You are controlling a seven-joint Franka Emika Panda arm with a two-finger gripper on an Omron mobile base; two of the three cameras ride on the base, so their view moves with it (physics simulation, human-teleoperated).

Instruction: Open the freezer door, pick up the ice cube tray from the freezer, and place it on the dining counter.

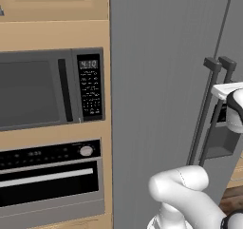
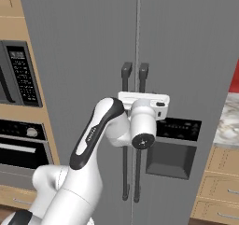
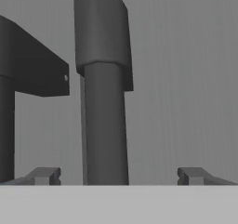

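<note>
A: Since the jaws stand spread to their widest, is the gripper (image 3: 118,176) gripping anything yet?

B: No. Hand view: two dark fingertips (image 3: 45,175) sit low at bottom left & bottom right, w/ a dark vertical bar handle (image 3: 104,125) rising between them, nearer the left tip. Can't see either tip touching it. Nothing held.

A: Which handle is that?

B: Can't tell for certain from the hand view. A second dark handle (image 3: 18,74) shows at left edge of that frame. In right base view the two bars run side by side at frame centre, along the seam between the doors.

A: Freezer door look?

B: Freezer door (image 2: 79,56) is a tall, grey brushed-metal panel, fills the centre to right of right base view; shut, flush w/ the neighbouring door (image 2: 191,56), and carries a black panel (image 2: 173,147) at centre right. In left base view it takes the right edge of the frame.

A: Anything beside it?

B: Microwave (image 1: 50,88) at left of left base view, oven (image 1: 50,176) below it, both in tan wood framing.
</note>
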